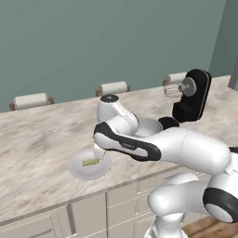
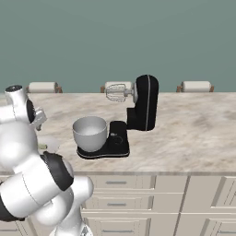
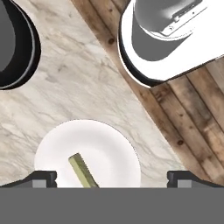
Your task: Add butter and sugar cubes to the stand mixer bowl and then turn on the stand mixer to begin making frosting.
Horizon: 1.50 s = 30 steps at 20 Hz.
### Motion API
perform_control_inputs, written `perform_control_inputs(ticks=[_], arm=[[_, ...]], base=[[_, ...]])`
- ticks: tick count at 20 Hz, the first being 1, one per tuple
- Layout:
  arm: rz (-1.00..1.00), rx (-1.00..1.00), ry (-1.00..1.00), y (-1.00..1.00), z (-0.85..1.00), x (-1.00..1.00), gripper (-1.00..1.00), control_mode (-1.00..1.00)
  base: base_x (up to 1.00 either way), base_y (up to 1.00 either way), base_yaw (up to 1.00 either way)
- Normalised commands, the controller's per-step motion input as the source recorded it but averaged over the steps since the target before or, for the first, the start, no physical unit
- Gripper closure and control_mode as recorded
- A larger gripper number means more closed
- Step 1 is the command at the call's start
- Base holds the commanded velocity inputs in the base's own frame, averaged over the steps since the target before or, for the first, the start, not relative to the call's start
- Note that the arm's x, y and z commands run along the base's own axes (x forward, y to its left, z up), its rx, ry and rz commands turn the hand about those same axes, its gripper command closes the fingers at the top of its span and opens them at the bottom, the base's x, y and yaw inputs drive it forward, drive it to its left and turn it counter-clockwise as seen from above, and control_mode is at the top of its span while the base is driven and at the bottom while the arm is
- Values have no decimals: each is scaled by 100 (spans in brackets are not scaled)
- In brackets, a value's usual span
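The butter [image 3: 83,170], a pale yellow-green stick, lies on a round white plate [image 3: 109,144] near the counter's front edge. My gripper [image 3: 112,178] hangs open straight above the plate, its two fingertips [image 3: 43,179] wide apart on either side of the stick and clear of it. From the left base view the gripper [image 1: 98,155] sits just over the butter [image 1: 90,162]. The black stand mixer [image 2: 145,103] stands to the right with its head tilted up and its whisk [image 2: 116,92] raised. The stand mixer bowl [image 2: 90,132] rests on the mixer's base. The sugar cubes are out of view.
The marble counter [image 1: 42,139] drops off just in front of the plate [image 1: 76,169], with drawers below and wooden floor [image 3: 192,109] beyond the edge. Three white rolls with brown ends [image 1: 31,100] line the far edge. My own arm [image 1: 186,148] crosses in front of the bowl.
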Motion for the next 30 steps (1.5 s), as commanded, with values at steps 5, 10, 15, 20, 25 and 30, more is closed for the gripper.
perform_control_inputs(ticks=[5, 10, 15, 20, 25, 30], arm=[[10, -2, 0, 6, -34, 0, -100, -100], [16, 0, -5, 0, -7, 9, -100, -100], [16, 0, -2, 0, 0, 16, -100, -100], [1, 1, 0, 0, -4, 21, -100, -100], [11, 0, 2, -5, -23, 34, -100, -100], [13, 0, 9, -1, -38, 21, -100, -100]], base=[[0, 0, 0], [0, 0, 0], [0, 0, 0], [0, 0, 0], [0, 0, 0], [0, 0, 0]])
